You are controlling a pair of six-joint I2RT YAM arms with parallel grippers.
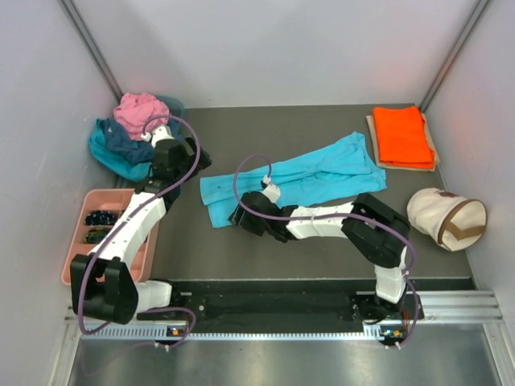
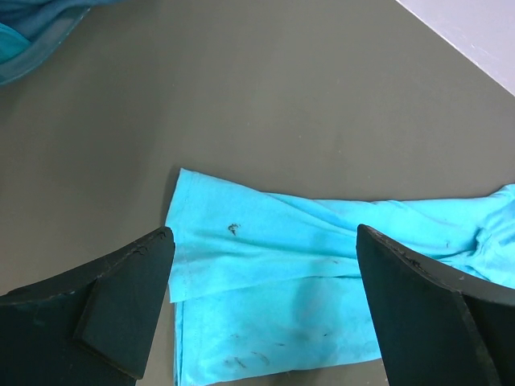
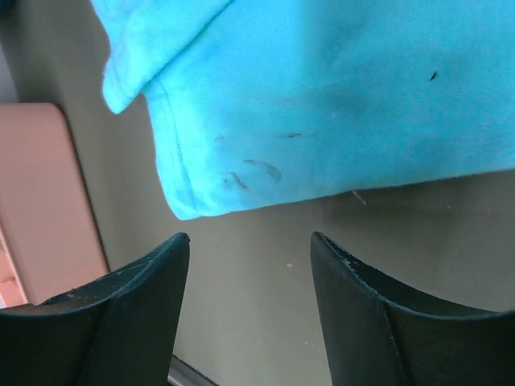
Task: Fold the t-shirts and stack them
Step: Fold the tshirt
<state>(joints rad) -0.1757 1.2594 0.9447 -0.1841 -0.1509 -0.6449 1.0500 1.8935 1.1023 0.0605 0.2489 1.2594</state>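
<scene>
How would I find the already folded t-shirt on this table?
Look at the far right corner of the dark table. There lies the orange t-shirt, a neat rectangle. The turquoise shirt to its left lies spread out, and the cream bag nearer is rounded.

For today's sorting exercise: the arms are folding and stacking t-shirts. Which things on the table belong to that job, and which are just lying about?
Belong to the job: turquoise t-shirt; folded orange t-shirt; heap of pink, navy and teal shirts.
Just lying about: cream canvas bag; pink tray.
</scene>
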